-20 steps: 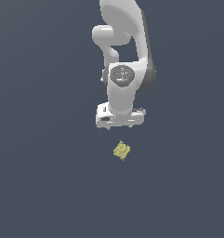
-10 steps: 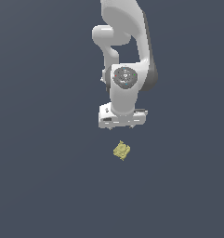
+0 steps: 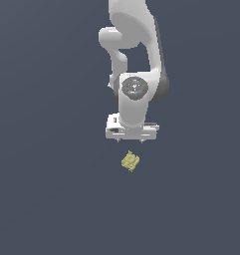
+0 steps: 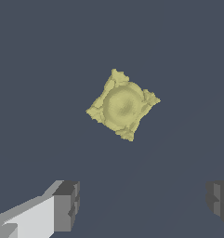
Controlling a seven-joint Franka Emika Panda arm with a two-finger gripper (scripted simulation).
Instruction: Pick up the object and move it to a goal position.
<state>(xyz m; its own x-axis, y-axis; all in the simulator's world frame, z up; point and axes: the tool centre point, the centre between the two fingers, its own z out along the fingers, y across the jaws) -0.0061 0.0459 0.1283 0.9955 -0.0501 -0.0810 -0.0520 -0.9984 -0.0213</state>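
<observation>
Object [image 4: 123, 105]: pale-yellow, squarish, ragged edges, round dished centre; gripper [image 3: 130, 140] apart, fingers spread.

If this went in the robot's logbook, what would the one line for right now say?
phase: approach | tool: open, empty, above floor | object: on floor, ungrasped, not between fingers | next: likely align and lower

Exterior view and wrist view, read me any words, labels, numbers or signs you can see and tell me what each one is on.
None: no readable text in either view.
The arm's round joint cap carries small coloured specks, too small to read as any sign.
The pale-yellow object has only a bumpy moulded top, no lettering.
The gripper and the dark floor are unmarked.
</observation>
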